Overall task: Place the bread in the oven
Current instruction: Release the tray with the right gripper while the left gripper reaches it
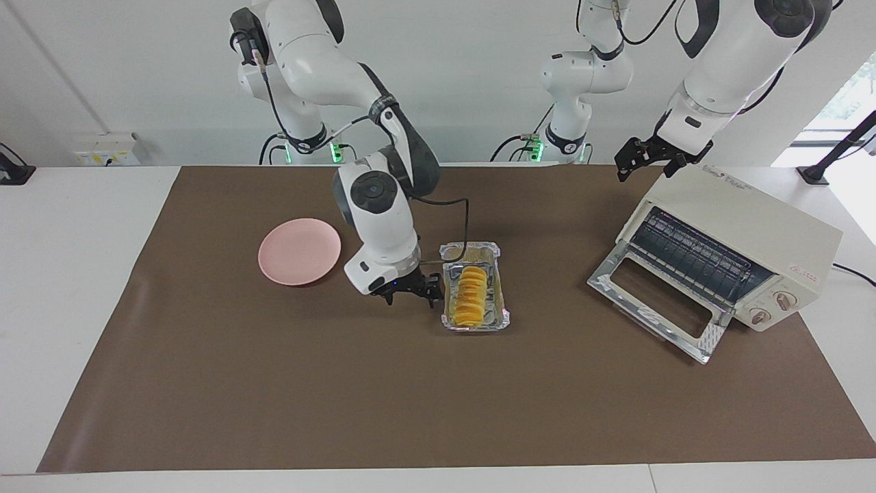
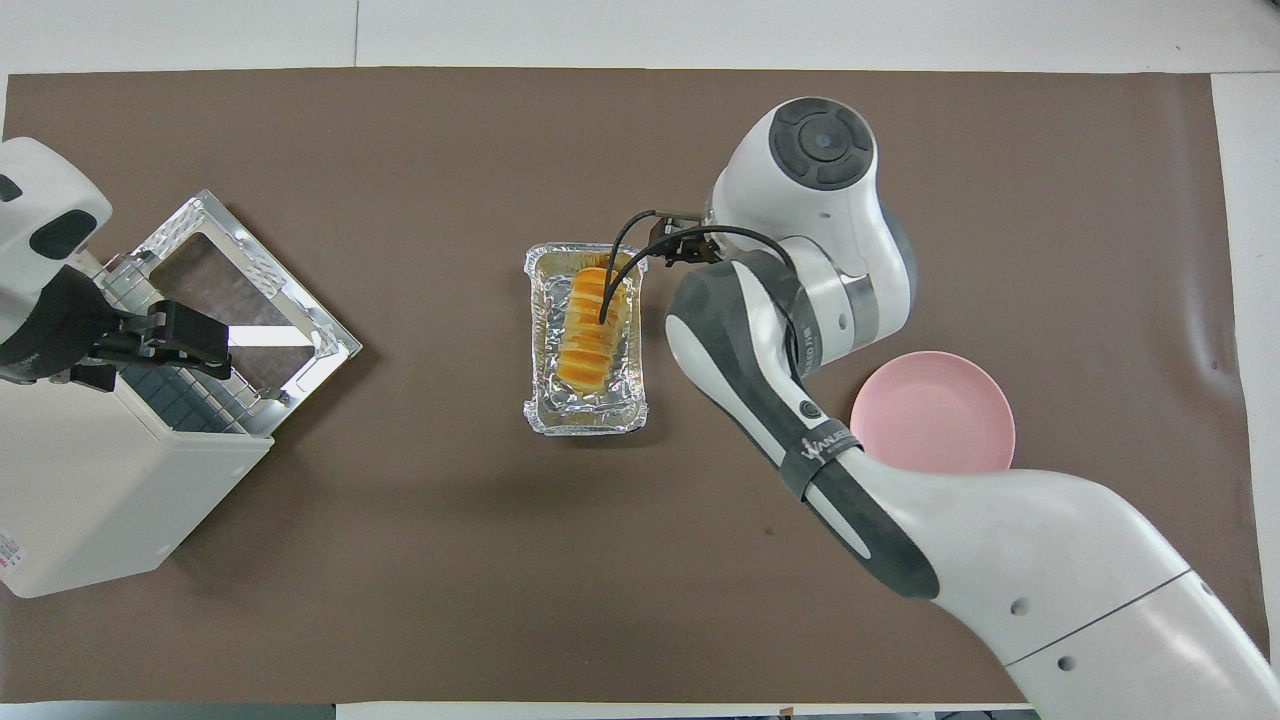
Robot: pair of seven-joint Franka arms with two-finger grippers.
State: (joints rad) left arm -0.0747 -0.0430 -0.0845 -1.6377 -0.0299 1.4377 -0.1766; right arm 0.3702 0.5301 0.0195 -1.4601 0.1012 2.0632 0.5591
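Bread, a small yellow-orange ridged loaf (image 1: 470,296), is lying lengthwise in a crinkled silver foil tray (image 1: 506,315) near the middle of the brown-covered desk (image 1: 274,383), and its slice-like segments are showing as bright bands with darker orange at the ends. The cream-white boxy toaster oven (image 1: 746,233) is sitting toward the left arm's end of the desk with its glass door dropped flat and the wire rack exposed, probably so the loaf can slide straight in. The right hand (image 1: 413,290) is hanging low just beside the tray, on the side toward the round pink plate (image 1: 299,250), touching nothing; its fingers are wide apart. The left hand (image 1: 647,159) is waiting above the oven's top, and its fingers are fully open.
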